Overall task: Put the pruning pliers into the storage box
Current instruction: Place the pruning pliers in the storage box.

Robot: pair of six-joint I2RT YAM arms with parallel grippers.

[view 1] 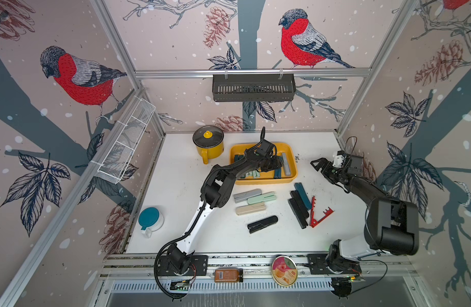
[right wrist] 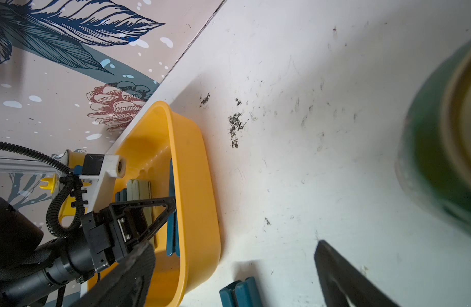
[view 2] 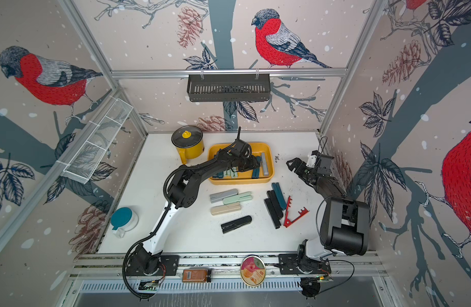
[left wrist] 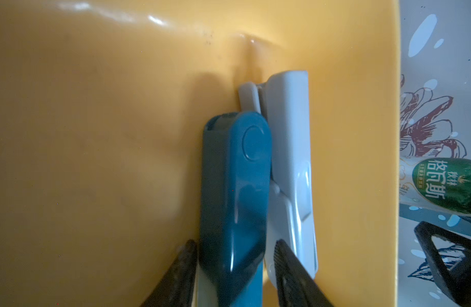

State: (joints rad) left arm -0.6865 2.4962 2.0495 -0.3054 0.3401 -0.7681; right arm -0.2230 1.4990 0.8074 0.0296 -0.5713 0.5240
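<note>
The left gripper's [left wrist: 235, 245] fingers [left wrist: 176, 276] stand slightly apart on either side of a teal pair of pliers [left wrist: 234, 186], seemingly loose rather than clamped. That pair lies inside the yellow box [view 1: 266, 181] against a grey pair [left wrist: 290, 133], with several more alongside. The right gripper [view 1: 319, 168] hangs wide open and empty near the box. About eight pliers wait on the table [view 1: 189, 212], including the red toothed one [view 1: 321, 214], so roughly half the job looks left.
</note>
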